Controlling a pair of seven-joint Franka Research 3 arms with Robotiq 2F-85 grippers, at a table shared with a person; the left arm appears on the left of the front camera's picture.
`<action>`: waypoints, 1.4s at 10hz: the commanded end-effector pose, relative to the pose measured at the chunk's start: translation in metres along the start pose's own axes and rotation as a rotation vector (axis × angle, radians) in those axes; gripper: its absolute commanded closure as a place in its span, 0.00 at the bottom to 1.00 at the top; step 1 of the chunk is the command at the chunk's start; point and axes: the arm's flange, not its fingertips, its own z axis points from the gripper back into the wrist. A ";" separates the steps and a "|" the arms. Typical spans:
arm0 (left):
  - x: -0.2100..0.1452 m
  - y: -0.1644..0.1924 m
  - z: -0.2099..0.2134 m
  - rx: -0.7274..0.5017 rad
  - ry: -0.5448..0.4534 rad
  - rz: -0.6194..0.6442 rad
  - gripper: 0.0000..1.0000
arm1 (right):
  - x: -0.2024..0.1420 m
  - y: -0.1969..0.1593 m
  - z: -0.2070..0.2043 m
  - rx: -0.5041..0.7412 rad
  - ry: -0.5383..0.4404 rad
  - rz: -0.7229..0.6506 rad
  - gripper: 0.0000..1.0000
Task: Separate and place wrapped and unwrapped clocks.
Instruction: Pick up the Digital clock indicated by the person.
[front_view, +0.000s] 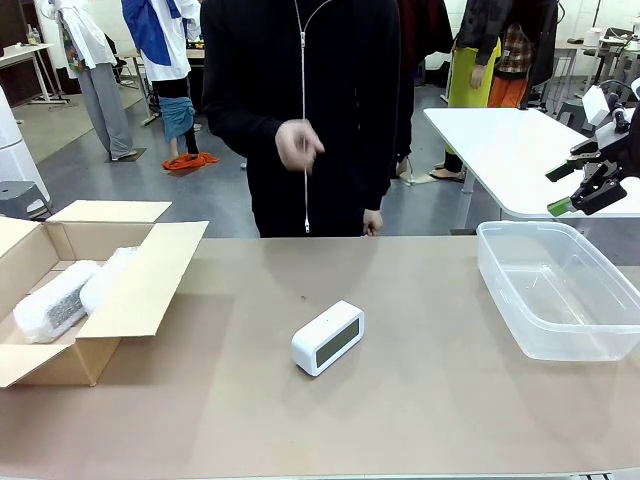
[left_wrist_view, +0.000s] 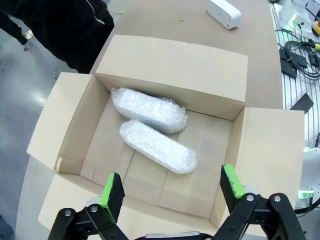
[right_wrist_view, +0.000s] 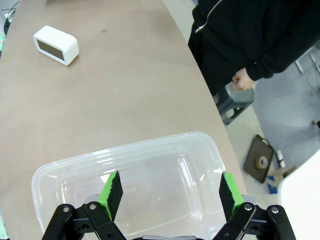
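Note:
An unwrapped white clock (front_view: 328, 338) with a dark screen lies bare near the middle of the table; it is also in the left wrist view (left_wrist_view: 224, 12) and the right wrist view (right_wrist_view: 56, 45). Two bubble-wrapped clocks (left_wrist_view: 149, 110) (left_wrist_view: 157, 146) lie side by side in the open cardboard box (left_wrist_view: 170, 70), seen in the front view at the left (front_view: 55, 300) (front_view: 105, 280). My left gripper (left_wrist_view: 171, 186) hangs open above the box, holding nothing. My right gripper (front_view: 562, 189) is open and empty above the clear plastic bin (front_view: 500, 275), as the right wrist view (right_wrist_view: 170, 192) shows.
The cardboard box (front_view: 150, 275) has its flaps spread over the table's left side. The clear bin (right_wrist_view: 125, 145) holds nothing. A person in black stands at the far edge with one hand (front_view: 298, 147) raised. Cables (left_wrist_view: 300, 55) lie off the table's edge.

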 end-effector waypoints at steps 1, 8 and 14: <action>-0.001 0.001 0.000 0.000 -0.012 -0.005 0.00 | 0.000 0.000 0.000 0.003 -0.002 0.010 0.00; -0.001 0.001 0.000 0.000 -0.012 -0.005 0.00 | 0.000 0.000 0.000 0.003 -0.002 0.010 0.00; -0.001 0.001 0.000 0.000 -0.012 -0.005 0.00 | 0.077 0.003 -0.005 0.116 0.088 0.229 0.00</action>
